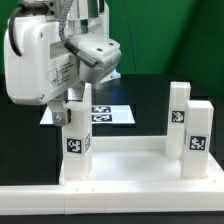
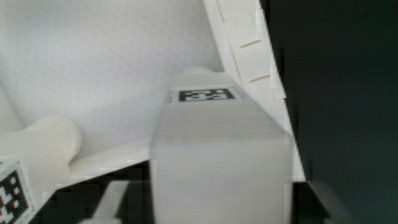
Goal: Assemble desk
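Nearest in the exterior view, a long white border bar [image 1: 110,198] runs across the front of the black table [image 1: 150,90]. Just behind it lies the desk top [image 1: 130,160], a white rimmed tray resting on the table with its hollow side up. Four tagged square-post legs stand upright from its corners. The near-left leg [image 1: 77,142] is at the exterior view's left. The near-right leg [image 1: 197,138] and the far-right leg [image 1: 179,108] are at the exterior view's right, close together, one behind the other.

The gripper [image 1: 70,113] comes down from the arm [image 1: 40,60] onto the top of the near-left leg. Its jaws are pinched on that post's sides, neither spread wide nor pressed together. The wrist view shows the same post [image 2: 214,150] running away from the camera between the two dark fingers. A small black-white tag [image 2: 208,95] sits at its far end. Beyond it lie the tray's pale floor [image 2: 98,60] and one raised rim [image 2: 237,40].

Farthest back, the marker board [image 1: 105,113] lies flat on the table behind the tray, partly hidden by the arm.
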